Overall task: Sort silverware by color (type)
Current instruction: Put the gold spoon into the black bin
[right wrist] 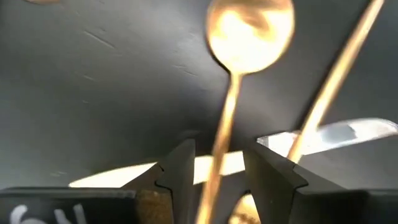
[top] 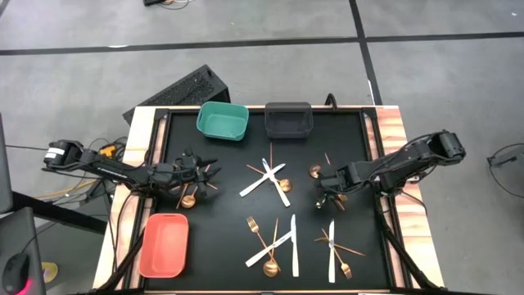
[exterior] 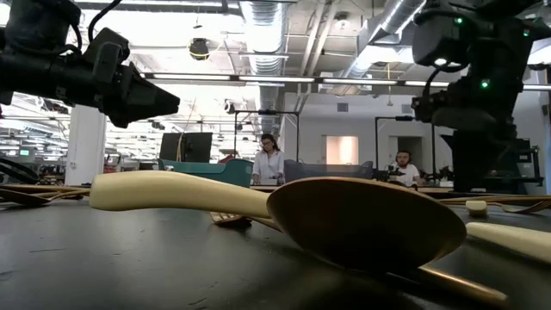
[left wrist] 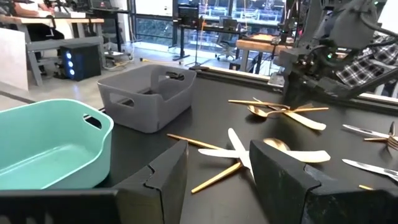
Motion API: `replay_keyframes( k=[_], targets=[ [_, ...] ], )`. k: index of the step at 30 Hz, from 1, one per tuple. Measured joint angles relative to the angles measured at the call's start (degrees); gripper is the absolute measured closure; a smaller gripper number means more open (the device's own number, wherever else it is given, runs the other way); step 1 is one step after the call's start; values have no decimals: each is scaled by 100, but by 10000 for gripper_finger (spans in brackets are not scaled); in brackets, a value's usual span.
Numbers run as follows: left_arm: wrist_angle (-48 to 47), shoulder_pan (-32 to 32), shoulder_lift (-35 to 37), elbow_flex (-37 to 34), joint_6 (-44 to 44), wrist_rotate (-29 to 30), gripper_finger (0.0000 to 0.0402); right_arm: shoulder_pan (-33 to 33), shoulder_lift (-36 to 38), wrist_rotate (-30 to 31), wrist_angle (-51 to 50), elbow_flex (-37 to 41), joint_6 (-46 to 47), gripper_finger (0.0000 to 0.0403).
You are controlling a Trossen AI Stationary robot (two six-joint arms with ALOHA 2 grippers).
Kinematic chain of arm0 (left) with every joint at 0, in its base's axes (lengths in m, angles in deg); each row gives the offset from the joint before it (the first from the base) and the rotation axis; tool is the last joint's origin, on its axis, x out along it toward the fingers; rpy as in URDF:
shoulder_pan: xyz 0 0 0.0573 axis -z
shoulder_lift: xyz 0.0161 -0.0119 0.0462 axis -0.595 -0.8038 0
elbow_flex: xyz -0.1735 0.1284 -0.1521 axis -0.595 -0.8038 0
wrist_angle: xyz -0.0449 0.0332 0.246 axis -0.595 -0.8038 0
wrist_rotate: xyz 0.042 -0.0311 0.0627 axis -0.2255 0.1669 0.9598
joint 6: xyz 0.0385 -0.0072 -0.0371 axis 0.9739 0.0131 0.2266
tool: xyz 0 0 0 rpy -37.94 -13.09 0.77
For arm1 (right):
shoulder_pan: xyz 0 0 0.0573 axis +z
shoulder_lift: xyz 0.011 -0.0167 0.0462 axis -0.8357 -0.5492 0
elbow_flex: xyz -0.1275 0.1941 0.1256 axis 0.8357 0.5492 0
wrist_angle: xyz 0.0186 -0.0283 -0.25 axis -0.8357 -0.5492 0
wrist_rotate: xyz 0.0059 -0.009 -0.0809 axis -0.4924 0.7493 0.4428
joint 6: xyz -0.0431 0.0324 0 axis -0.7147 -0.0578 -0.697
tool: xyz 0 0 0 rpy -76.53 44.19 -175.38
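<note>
Lying straight down the gap between the parted fingers (right wrist: 180, 171) of the right gripper (right wrist: 214, 168) – gold spoon (right wrist: 239, 43), bowl out ahead, handle passing between the tips, not yet clamped. Hanging off to the far side, parted and empty – left gripper (top: 205, 170), with crossed white knives (left wrist: 239, 152) just ahead.

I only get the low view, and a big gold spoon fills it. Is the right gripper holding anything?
Observer: No. Its wrist view shows the right gripper open, one finger on each side of a gold spoon handle.
Operator: And the left one?
Observer: The left gripper is open and empty, above the table's left side.
Operator: Anything sorted yet?
Observer: From above, the teal bin, grey bin and salmon bin hold no silverware.
</note>
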Motion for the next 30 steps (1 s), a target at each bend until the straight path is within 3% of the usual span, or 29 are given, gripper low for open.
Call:
replay_keyframes(
  k=[7,30],
  targets=[
    [9,0,0,0,28,103,242,-290,0,68,279,0,-323,216],
    [-241,-4,2,0,-286,573,242,-1460,0,-750,270,-2,-1606,214]
  ],
)
